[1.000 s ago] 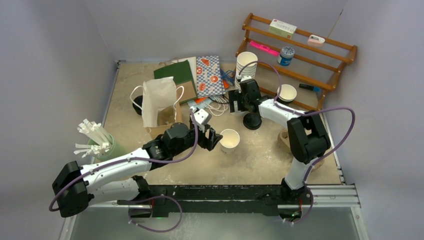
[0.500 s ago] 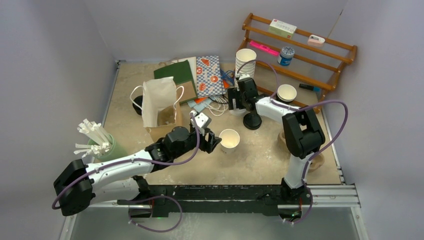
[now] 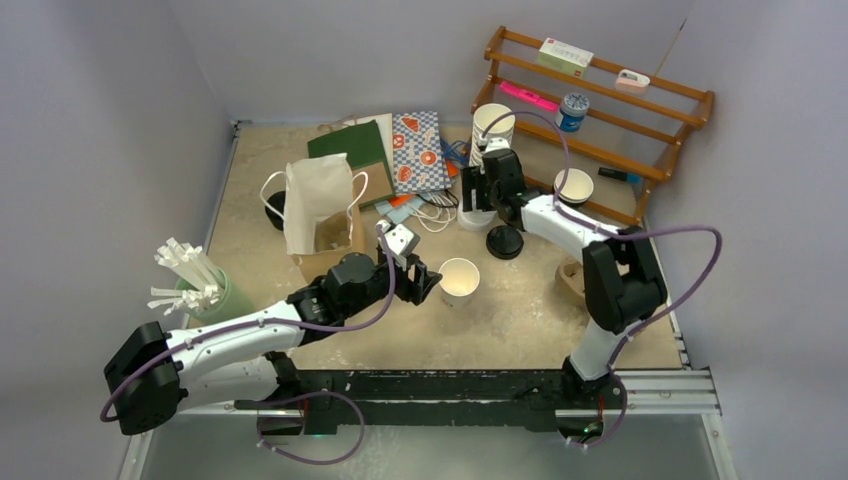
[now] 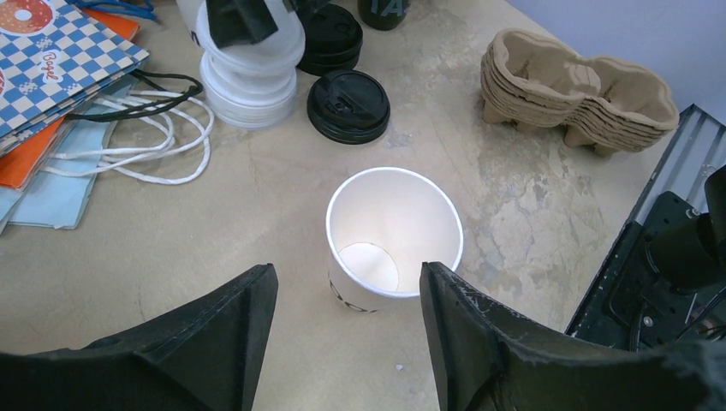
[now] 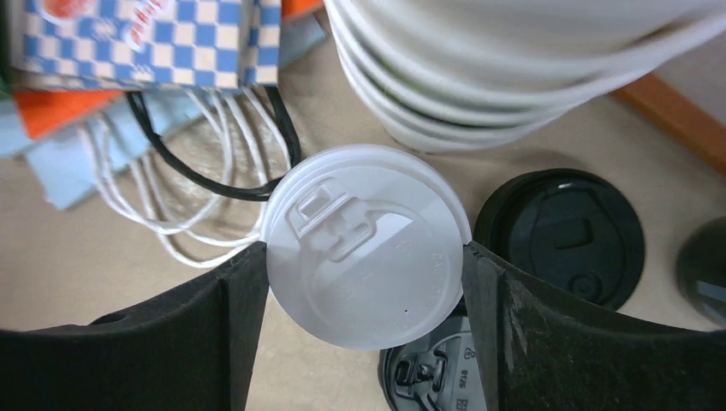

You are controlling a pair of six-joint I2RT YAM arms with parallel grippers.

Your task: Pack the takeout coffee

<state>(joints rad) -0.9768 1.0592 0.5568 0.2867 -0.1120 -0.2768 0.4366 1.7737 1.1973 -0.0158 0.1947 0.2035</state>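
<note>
Within the last second the right end effector (image 5: 366,261) had drawn a little closer to the tall stack of cups (image 3: 492,122). Its jaws had narrowed onto the top white lid (image 5: 366,224) of the pile there, and with both fingers meeting its rim the lid looked gripped. The left end effector (image 4: 347,274) had barely shifted, its jaws apart with nothing between them, just short of the paper cup (image 4: 394,227) standing lidless in the middle of the tabletop (image 3: 520,315). Capping that cup appeared to be the step in hand, with packing yet to come.
</note>
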